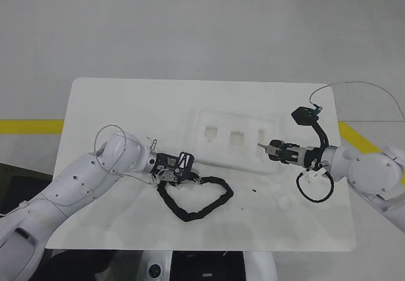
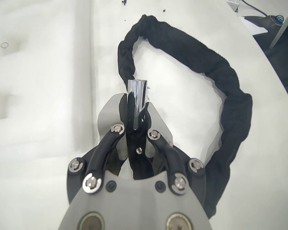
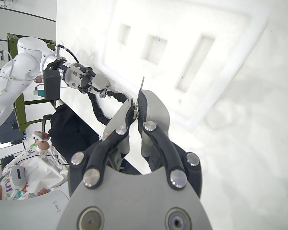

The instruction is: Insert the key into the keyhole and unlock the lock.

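approach of key to lock, before insertion. the left hand (image 2: 134,107) was pressed together on the chromed lock barrel (image 2: 137,94), which was held over the counter (image 1: 118,126), while the black sleeved chain (image 2: 206,65) lay looped on the surface beside it. the right hand (image 3: 136,101) was closed in a pinch on the key (image 3: 142,83), whose thin blade projected beyond the fingertips over the rim of the white foam tray (image 3: 230,80). key and lock were well apart, and nothing had yet been inserted. the step in hand was judged to be the carrying of the key toward the keyhole. the next move was judged to call for the blade to be brought across to the barrel's end face, lined up with its axis and slot, and pushed in straight before any turn was attempted; the barrel would need to be kept steady meanwhile.
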Tool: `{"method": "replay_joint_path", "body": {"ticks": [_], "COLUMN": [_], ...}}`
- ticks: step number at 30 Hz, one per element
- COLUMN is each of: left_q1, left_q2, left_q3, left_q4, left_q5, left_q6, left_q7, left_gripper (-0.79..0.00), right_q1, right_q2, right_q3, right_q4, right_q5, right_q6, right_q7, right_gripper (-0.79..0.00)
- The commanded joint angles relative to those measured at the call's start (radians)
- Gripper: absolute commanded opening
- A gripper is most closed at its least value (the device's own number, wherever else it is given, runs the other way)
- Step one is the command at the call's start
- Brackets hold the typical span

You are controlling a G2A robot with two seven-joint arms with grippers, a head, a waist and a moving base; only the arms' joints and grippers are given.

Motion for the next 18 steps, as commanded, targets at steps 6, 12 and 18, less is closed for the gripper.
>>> {"method": "replay_joint_path", "body": {"ticks": [6, 12, 18], "left_q1": [0.025, 0.07, 0.132], "left_q2": [0.012, 0.035, 0.062], "left_q3": [-0.034, -0.082, -0.139], "left_q4": [0.002, -0.023, -0.06], "left_q5": [0.025, 0.072, 0.13], "left_q6": [0.056, 0.182, 0.355], "left_q7": [0.082, 0.168, 0.259], "left_gripper": [-0.785, -0.785, -0.785], "right_q1": [-0.013, -0.011, 0.016], "right_q2": [-0.006, -0.041, -0.098], "right_q3": [0.0, -0.005, -0.034], "right_q4": [-0.009, -0.002, 0.019], "right_q5": [0.005, 0.068, 0.172], "right_q6": [-0.021, -0.086, -0.111], "right_q7": [-0.006, 0.042, 0.112], "right_gripper": [-0.785, -0.785, -0.785]}}
